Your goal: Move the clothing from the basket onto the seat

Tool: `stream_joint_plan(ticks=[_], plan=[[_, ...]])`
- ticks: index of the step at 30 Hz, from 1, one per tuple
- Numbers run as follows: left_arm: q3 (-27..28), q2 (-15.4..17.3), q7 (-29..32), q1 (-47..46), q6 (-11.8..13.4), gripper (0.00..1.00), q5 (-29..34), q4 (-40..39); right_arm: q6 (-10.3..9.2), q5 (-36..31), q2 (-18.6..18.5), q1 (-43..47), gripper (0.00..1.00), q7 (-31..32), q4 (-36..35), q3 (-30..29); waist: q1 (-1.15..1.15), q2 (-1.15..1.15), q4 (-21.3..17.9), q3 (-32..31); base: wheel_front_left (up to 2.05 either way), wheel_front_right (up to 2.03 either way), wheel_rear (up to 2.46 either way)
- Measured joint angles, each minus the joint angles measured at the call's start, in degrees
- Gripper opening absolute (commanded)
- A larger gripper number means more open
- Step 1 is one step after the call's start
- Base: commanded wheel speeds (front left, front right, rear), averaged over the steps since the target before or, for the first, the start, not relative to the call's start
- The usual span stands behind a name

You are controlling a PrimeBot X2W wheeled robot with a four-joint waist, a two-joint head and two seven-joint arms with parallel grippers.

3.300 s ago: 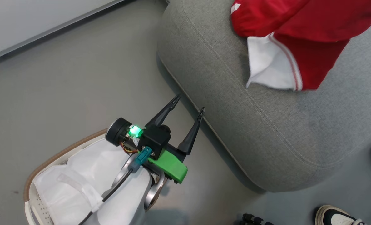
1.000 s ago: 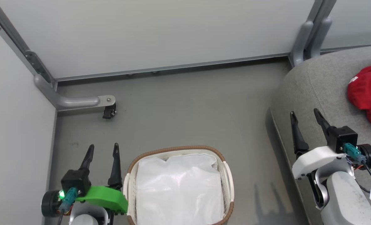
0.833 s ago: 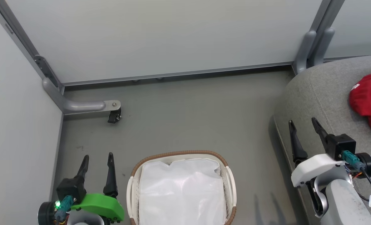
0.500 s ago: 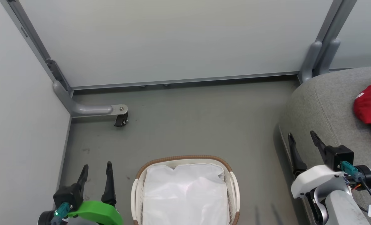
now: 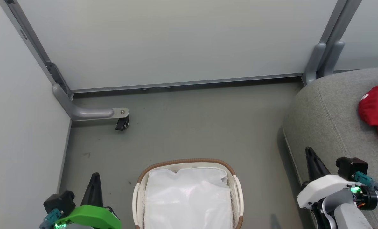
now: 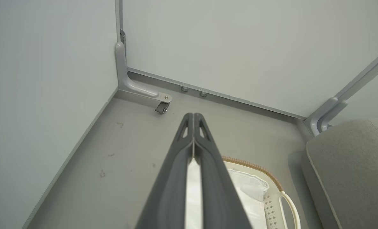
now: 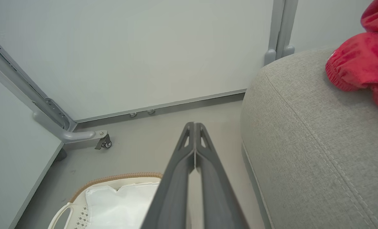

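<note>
The red clothing [image 5: 377,109] lies bunched on the grey seat [image 5: 329,127] at the right; the same clothing [image 7: 357,60] rests on the seat [image 7: 303,133] in the right wrist view. The white basket [image 5: 189,163] with its tan rim sits on the floor at bottom centre, holding just its white liner [image 5: 187,197]. My left gripper [image 5: 95,178] hangs left of the basket, shut with nothing in it [image 6: 193,116]. Over the seat's left edge my right gripper [image 5: 310,151] is shut and holds nothing [image 7: 194,125].
Pale panel walls enclose the back and left. A grey bracket with a small black caster [image 5: 122,122] juts from the left corner. A grey post foot [image 5: 319,63] stands at the back right beside the seat. Grey floor lies between basket and wall.
Both grippers have gone from open to shut, holding nothing. The right one has dropped lower in the head view. The camera swung far to the left earlier on.
</note>
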Motion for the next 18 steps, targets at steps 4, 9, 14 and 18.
stream_joint_plan(ticks=[4,9,14,18], plan=[[0.60,0.00,0.96,0.00,-0.08,0.00,-4.02,-0.69,0.00,4.68,-0.02,0.17,0.00,0.88,-1.00,0.03,0.00,0.00,-0.18,-0.06,0.00,0.00,0.00],[1.25,0.00,2.24,-0.01,-0.23,0.00,-8.69,-1.64,-0.01,9.99,-0.05,0.81,0.00,1.93,-2.05,0.05,0.00,0.00,-0.40,-0.15,0.00,0.00,0.00],[1.74,0.00,3.43,-0.01,-0.31,0.00,-12.78,-2.26,-0.01,14.93,-0.12,1.19,0.00,3.07,-3.00,0.02,0.00,0.00,-0.61,-0.23,0.00,0.00,0.00],[2.23,0.00,4.25,-0.02,-0.33,0.00,-16.19,-2.98,-0.01,18.78,-0.18,1.26,0.00,4.03,-3.71,-0.03,0.00,0.00,-0.78,-0.29,0.00,0.00,0.00]])
